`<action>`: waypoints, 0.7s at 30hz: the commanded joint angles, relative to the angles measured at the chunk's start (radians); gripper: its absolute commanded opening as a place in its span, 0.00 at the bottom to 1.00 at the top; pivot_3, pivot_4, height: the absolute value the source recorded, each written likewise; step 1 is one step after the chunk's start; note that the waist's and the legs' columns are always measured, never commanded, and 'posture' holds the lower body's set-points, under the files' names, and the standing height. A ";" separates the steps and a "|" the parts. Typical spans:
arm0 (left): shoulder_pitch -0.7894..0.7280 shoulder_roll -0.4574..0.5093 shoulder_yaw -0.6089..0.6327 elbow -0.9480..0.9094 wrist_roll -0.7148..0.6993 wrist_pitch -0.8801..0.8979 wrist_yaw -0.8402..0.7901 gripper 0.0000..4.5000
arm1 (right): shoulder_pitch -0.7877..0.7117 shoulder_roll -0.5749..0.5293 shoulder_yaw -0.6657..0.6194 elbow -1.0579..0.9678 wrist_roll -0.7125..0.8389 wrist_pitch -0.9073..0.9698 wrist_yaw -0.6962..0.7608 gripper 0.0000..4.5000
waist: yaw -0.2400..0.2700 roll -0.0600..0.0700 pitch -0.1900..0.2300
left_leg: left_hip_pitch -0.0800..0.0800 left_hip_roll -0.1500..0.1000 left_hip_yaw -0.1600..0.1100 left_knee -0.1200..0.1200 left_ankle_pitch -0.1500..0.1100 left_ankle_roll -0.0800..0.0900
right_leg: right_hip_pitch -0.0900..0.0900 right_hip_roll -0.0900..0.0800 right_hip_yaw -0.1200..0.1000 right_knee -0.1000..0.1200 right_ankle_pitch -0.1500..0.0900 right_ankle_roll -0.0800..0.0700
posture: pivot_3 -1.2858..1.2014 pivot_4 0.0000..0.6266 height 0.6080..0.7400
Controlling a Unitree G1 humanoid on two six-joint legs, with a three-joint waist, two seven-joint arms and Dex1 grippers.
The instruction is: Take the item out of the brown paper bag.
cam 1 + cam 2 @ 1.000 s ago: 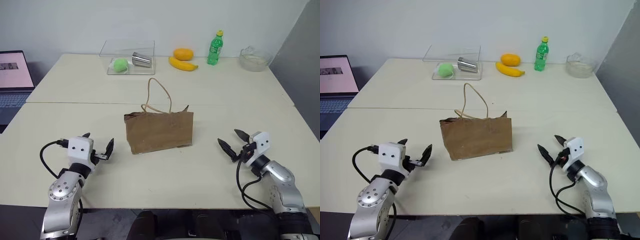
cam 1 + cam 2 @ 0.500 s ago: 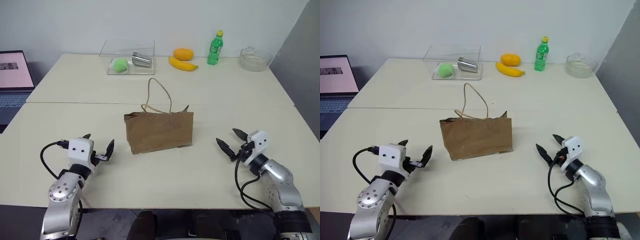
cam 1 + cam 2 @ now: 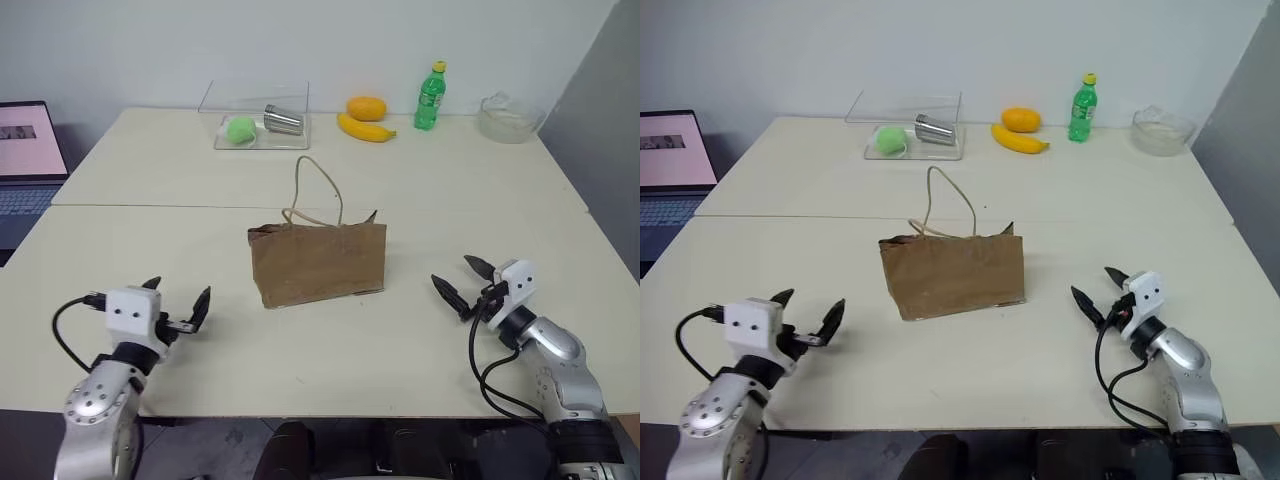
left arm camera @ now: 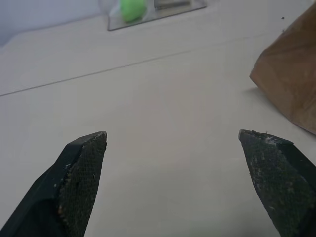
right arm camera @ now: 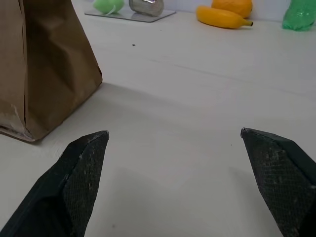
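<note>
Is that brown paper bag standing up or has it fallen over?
Standing upright. The brown paper bag rests on its base on the table, one cord handle arching above its top edge.

The paper bag point(image 3: 318, 263) is plain brown with tan cord handles. The table point(image 3: 420, 190) is cream. The soda bottle point(image 3: 430, 97) is green, its cap seemingly yellow.

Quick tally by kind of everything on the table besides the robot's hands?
Paper bag: 1
Clear plastic box: 1
Green ball: 1
Metal cup: 1
Banana: 1
Orange fruit: 1
Green soda bottle: 1
Glass bowl: 1
Total: 8
</note>
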 commanded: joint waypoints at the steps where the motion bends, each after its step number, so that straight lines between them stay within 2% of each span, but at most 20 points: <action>1: -0.051 0.094 0.073 -0.003 -0.061 0.019 -0.062 1.00 | -0.028 -0.020 0.010 -0.034 0.006 -0.014 0.039 1.00 | -0.001 0.000 0.000 | 0.000 0.000 0.000 0.000 0.000 0.000 | 0.000 0.000 0.000 0.000 0.000 0.000 | 0.52 0.24 1.00; 5: -0.101 0.217 0.070 -0.008 -0.134 0.114 -0.174 1.00 | -0.051 -0.048 0.033 -0.072 0.022 0.005 0.102 1.00 | -0.002 0.000 0.000 | 0.000 -0.001 0.000 0.000 0.000 0.000 | 0.000 0.002 0.000 0.000 0.000 0.000 | 0.52 0.24 1.00; 12: -0.208 0.421 0.046 -0.027 -0.333 0.329 -0.422 1.00 | -0.046 -0.123 0.078 -0.241 0.135 0.167 0.237 1.00 | -0.004 0.001 0.000 | -0.001 -0.001 0.000 0.000 0.000 0.000 | 0.000 0.002 -0.001 -0.001 0.000 0.000 | 0.52 0.24 1.00; 17: -0.387 0.476 -0.057 0.051 -0.328 0.358 -0.510 1.00 | -0.051 -0.180 0.100 -0.346 0.192 0.273 0.286 1.00 | -0.003 0.001 0.001 | -0.001 -0.001 -0.001 0.000 0.000 0.000 | 0.000 0.003 -0.001 -0.001 0.000 0.000 | 0.52 0.24 1.00; 21: -0.538 0.462 -0.154 0.146 -0.300 0.356 -0.561 1.00 | -0.064 -0.185 0.103 -0.388 0.213 0.316 0.278 1.00 | -0.004 0.001 0.001 | -0.001 -0.001 0.000 0.000 0.000 0.000 | 0.000 0.003 -0.001 -0.001 0.000 0.000 | 0.52 0.24 1.00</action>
